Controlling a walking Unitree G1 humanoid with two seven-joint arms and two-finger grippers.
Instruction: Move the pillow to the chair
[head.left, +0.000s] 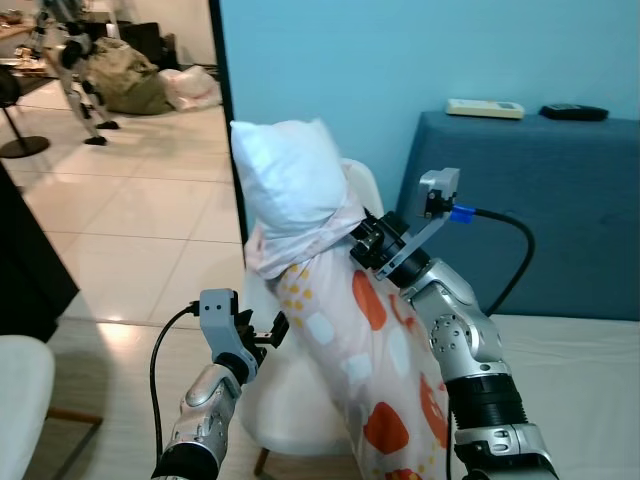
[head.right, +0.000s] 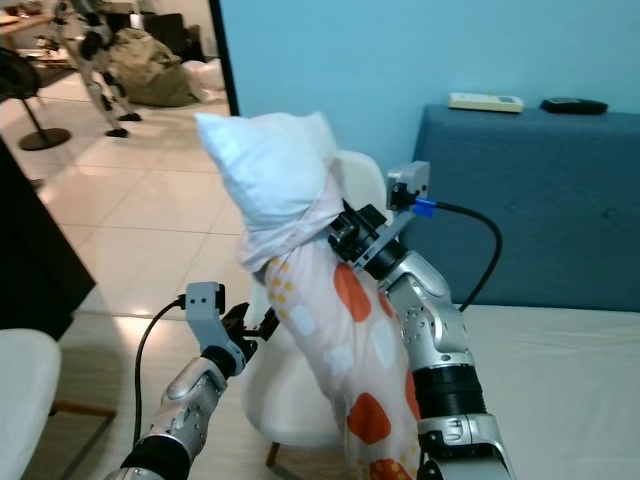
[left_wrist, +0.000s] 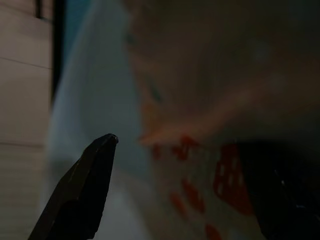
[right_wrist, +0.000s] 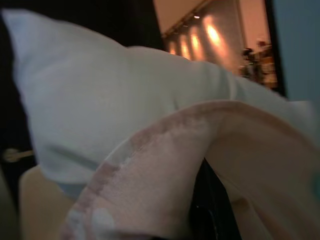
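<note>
A long pillow (head.left: 340, 310) is held upright and slightly tilted in front of a white chair (head.left: 290, 400), covering most of its backrest. Its pale pink case is printed with orange, white and yellow patches. The white inner cushion is seen bulging out of the case's open top end.

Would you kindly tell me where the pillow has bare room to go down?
The white chair seat is free between the left tool and the pillow held in the right tool. The bed beside it is bare.
</note>
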